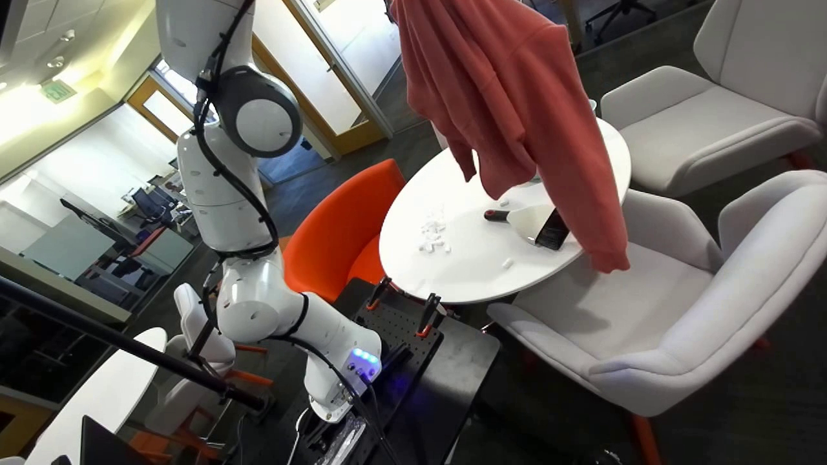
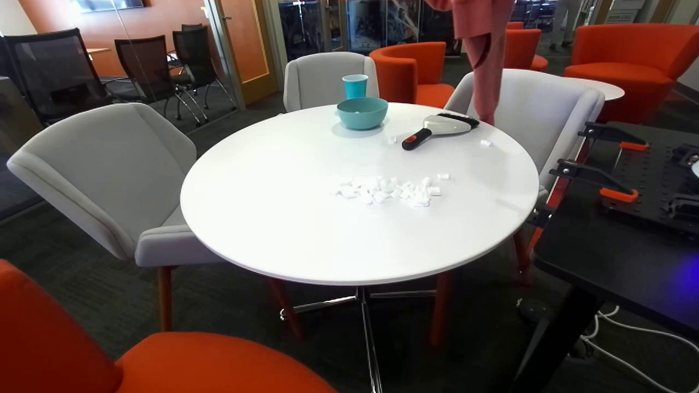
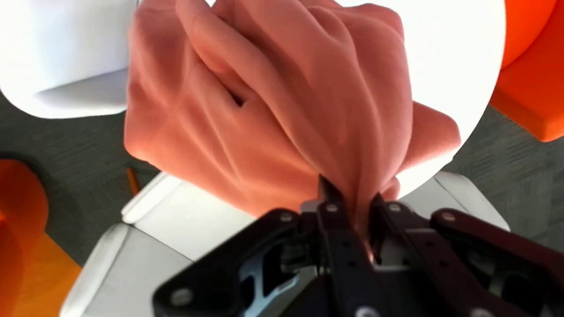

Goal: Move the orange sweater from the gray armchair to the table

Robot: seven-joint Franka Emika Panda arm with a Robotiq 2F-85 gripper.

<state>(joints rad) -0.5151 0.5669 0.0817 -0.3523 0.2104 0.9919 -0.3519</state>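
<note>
One salmon-orange cloth sweater (image 1: 497, 97) is held bunched in the black gripper (image 3: 351, 200), near the edge of the round white table (image 2: 327, 234). Released here, it may be pulled by overhang onto the pale gray padded armchair (image 1: 659, 303); the white-and-black brush (image 2: 448, 125) may be swept by its sleeve (image 1: 581, 174).

Round white table (image 2: 284, 229) | teal bowl (image 2: 362, 114) | blue cup (image 2: 355, 87) behind | brush (image 2: 445, 125) | white pieces (image 2: 382, 190)

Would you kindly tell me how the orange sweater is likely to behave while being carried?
The orange sweater is probably floppy, since it drapes in folds from the gripper. Its long dangling end may swing and catch the brush on the table. Slipping seems unlikely, as the gripper pinches it in a bunch.
</note>
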